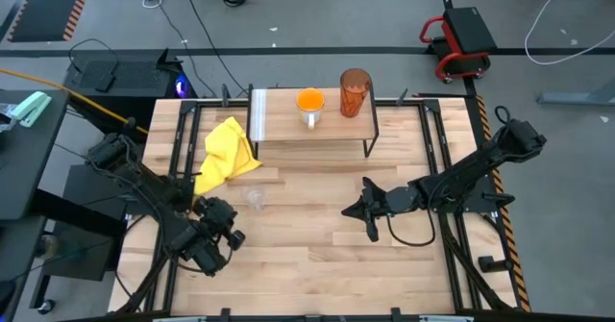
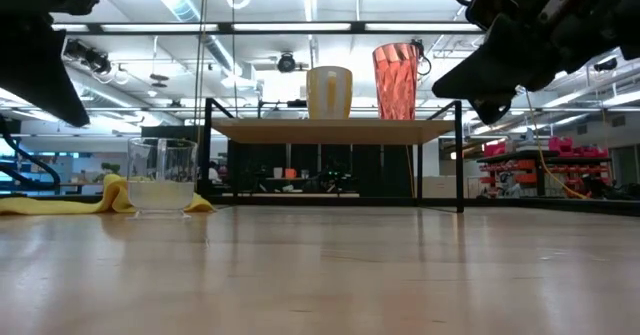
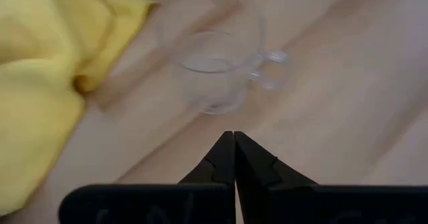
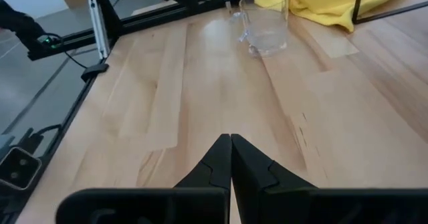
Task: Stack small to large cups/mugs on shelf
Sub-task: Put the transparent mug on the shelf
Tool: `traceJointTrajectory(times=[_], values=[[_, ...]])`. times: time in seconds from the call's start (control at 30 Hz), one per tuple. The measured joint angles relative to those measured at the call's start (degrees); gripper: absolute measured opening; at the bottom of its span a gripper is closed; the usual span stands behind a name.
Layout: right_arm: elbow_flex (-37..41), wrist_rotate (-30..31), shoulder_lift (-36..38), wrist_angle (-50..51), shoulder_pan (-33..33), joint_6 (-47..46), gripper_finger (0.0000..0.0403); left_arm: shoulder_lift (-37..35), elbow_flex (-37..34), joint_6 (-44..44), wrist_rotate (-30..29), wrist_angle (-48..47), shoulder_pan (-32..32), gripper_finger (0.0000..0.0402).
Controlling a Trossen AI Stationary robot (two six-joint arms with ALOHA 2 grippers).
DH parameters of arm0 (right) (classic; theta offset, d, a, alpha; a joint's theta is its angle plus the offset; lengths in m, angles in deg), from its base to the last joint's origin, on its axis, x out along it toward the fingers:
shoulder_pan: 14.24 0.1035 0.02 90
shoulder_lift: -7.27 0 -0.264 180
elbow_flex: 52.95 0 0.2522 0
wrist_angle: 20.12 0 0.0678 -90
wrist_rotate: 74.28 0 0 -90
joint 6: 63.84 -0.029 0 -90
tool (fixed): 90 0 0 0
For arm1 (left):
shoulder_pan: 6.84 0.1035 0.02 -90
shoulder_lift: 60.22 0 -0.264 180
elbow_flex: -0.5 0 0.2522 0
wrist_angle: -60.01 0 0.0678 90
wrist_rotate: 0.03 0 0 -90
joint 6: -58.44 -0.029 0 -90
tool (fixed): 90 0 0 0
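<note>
The small clear glass cup (image 1: 256, 199) stands upright on its base on the tabletop, also seen in the low view (image 2: 161, 176), left wrist view (image 3: 212, 71) and right wrist view (image 4: 265, 21). The orange mug (image 1: 309, 103) and the amber tumbler (image 1: 355, 91) stand upright on the shelf (image 1: 288, 128), side by side (image 2: 329, 92) (image 2: 396, 80). My left gripper (image 1: 213, 210) hovers shut just near of the glass cup (image 3: 234, 136). My right gripper (image 1: 360, 210) is shut above the table's middle, pointing left toward the cup (image 4: 231, 138).
A crumpled yellow cloth (image 1: 227, 155) lies on the table beside the shelf's left end, just beyond the glass cup (image 3: 47, 70). The shelf's thin black legs (image 2: 460, 165) stand near the far edge. Bare wood (image 1: 317, 255) stretches across the near half.
</note>
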Motion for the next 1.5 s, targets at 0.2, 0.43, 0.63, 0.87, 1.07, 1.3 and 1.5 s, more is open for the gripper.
traceJointTrajectory(times=[0.2,0.43,0.63,0.87,1.07,1.3,1.5], values=[[0.0,4.5,-1.5,-0.6,0.0,0.7,0.0012,0.0,-4.6,4.7,-0.9,-0.6,1.9,0.0028],[0.0,5.1,-6.0,-7.6,0.0,4.4,0.0012,0.0,-10.9,11.7,-1.4,0.4,2.3,0.0017],[0.0,5.9,-13.9,-17.6,-0.1,6.5,0.0012,0.0,-14.8,11.8,-4.5,7.5,2.3,0.001],[-0.1,5.9,-20.3,-25.2,-0.1,7.0,0.0012,0.0,-16.2,9.9,-9.4,12.3,2.3,0.0024],[-1.0,5.9,-20.9,-25.7,-0.1,7.2,0.0012,0.0,-16.2,7.3,-10.3,15.4,3.0,0.0012],[-3.1,5.9,-20.9,-24.7,-0.1,9.3,0.0012,0.0,-16.2,-2.1,-10.6,22.2,7.8,0.002],[-3.3,5.9,-20.9,-24.4,-0.1,9.4,0.0012,0.0,-16.2,-7.9,-10.5,26.0,11.1,0.0021]])
